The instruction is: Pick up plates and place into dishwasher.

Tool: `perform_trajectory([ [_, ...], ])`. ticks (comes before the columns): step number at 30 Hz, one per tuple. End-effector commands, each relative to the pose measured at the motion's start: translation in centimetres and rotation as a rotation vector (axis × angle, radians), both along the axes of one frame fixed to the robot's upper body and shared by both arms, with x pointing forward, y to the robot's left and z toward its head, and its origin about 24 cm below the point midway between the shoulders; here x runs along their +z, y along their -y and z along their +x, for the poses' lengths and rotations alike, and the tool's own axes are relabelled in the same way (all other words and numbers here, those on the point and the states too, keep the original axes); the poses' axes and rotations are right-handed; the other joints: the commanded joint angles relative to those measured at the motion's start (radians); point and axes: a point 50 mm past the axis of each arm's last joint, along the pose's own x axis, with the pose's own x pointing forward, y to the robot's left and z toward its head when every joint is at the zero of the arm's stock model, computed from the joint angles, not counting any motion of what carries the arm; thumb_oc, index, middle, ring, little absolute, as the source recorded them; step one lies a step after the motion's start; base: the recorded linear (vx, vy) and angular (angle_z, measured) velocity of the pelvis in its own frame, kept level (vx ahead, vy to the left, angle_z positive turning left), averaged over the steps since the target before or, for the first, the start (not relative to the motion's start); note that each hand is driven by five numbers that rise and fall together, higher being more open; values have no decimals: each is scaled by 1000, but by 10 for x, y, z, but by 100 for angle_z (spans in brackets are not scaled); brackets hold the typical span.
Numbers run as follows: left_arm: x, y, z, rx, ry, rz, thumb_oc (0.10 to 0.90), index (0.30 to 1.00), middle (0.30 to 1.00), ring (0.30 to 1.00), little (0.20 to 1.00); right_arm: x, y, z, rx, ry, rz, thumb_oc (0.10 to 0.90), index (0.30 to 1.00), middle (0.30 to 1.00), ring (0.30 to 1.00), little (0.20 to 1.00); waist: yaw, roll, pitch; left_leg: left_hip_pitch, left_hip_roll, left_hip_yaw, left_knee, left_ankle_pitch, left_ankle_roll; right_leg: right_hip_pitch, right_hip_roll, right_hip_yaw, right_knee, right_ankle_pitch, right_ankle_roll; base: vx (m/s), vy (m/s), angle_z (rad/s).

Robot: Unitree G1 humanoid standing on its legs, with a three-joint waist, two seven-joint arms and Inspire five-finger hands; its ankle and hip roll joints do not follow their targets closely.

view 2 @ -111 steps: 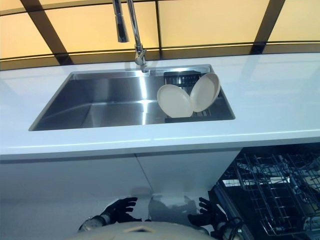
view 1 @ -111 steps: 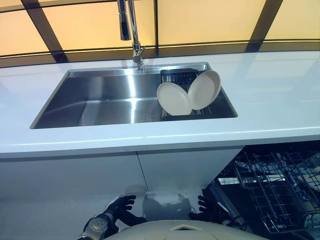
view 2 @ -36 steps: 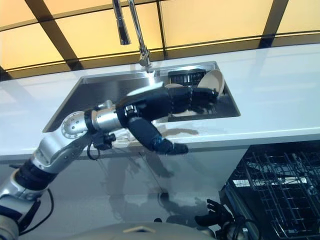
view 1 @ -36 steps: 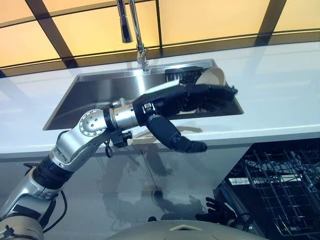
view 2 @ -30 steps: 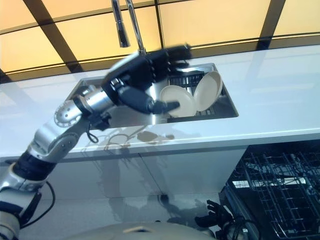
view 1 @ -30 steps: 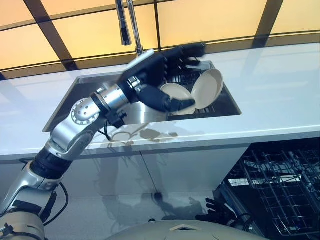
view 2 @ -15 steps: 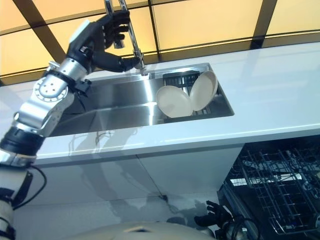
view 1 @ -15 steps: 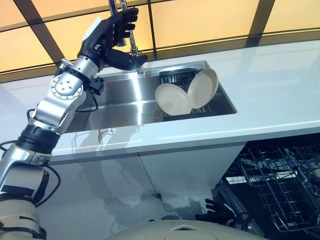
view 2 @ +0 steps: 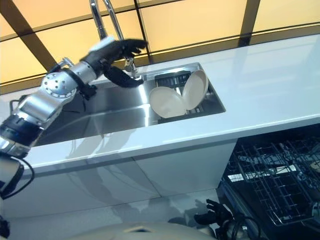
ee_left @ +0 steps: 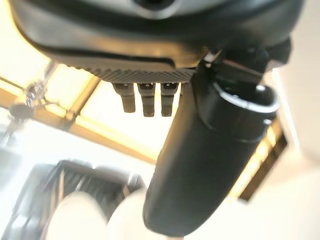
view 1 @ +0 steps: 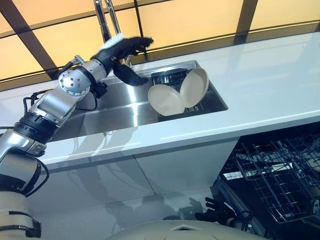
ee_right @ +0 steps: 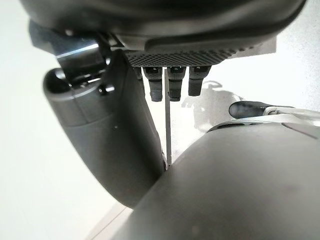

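Left eye view: left hand (view 1: pixel 121 49) is being held in the upper left of the frame, above the back of the sink (view 1: pixel 100 107), just beside the faucet (view 1: pixel 102 20). Fingers are stretched out straight, thumb spread downward, nothing being gripped. Two cream plates (view 1: pixel 166 100) are being propped on edge in a dark rack (view 1: pixel 172 78) at the sink's right end, centre frame, apart from the hand. Open dishwasher rack (view 1: pixel 277 180) is showing at lower right, under the white counter (view 1: pixel 260 90). Right hand (view 1: pixel 216 210) is hanging low at bottom centre, fingers spread.

Right eye view: same layout.

Left wrist view: fingers (ee_left: pixel 145 102) are being kept straight, thumb wide; both plates are visible past them, lower left.

Right wrist view: fingers (ee_right: pixel 170 87) straight, holding nothing.
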Motion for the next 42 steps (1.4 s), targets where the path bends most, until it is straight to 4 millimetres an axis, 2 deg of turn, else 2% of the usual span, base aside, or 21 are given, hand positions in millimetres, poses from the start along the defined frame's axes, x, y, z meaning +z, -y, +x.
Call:
perform_trajectory([
  [1, 113, -13, -10, 28, 450, 154, 800, 900, 900, 900, 900, 8, 8, 18, 3, 80, -5, 800, 900, 900, 900, 900, 8, 20, 37, 83, -68, 65, 7, -163, 34, -95, 42, 40, 43, 25, 58, 11, 17, -8],
  [4, 111, -5, -11, -8, 468, 295, 800, 900, 900, 900, 900, 10, 14, 17, 10, 80, -15, 800, 900, 900, 900, 900, -5, 32, 43, 81, -71, 74, 7, -161, 33, -100, 40, 50, 47, 28, 62, 25, 36, -8],
  [7, 105, -2, -10, -29, 462, 331, 800, 900, 900, 900, 900, 10, 17, 17, 11, 80, -23, 800, 900, 900, 900, 900, -12, 40, 46, 82, -73, 78, 7, -160, 34, -104, 39, 56, 51, 29, 64, 34, 37, -1],
  [14, 94, -10, -7, -38, 418, 409, 800, 900, 900, 900, 900, 12, 23, 15, 16, 77, -39, 800, 900, 900, 900, 900, -21, 50, 52, 84, -75, 87, 7, -159, 35, -110, 37, 63, 56, 31, 66, 18, 26, -4],
  [20, 88, -11, -8, -55, 412, 484, 800, 900, 900, 900, 900, 13, 27, 15, 31, 76, -47, 800, 900, 900, 900, 900, -22, 57, 56, 84, -79, 87, 7, -157, 36, -111, 35, 62, 58, 30, 65, 2, 5, 0],
  [30, 75, -6, -13, -115, 409, 702, 800, 900, 900, 900, 900, 15, 31, 17, 21, 78, -55, 800, 900, 900, 900, 900, -13, 64, 58, 81, -84, 76, 11, -156, 35, -106, 31, 48, 60, 26, 65, 0, 0, 0],
  [42, 77, -11, -13, -78, 450, 653, 800, 900, 900, 900, 900, 15, 29, 18, 16, 87, -54, 800, 900, 900, 900, 900, -6, 54, 61, 78, -85, 71, 13, -155, 37, -104, 30, 39, 57, 25, 64, 0, 0, 0],
])
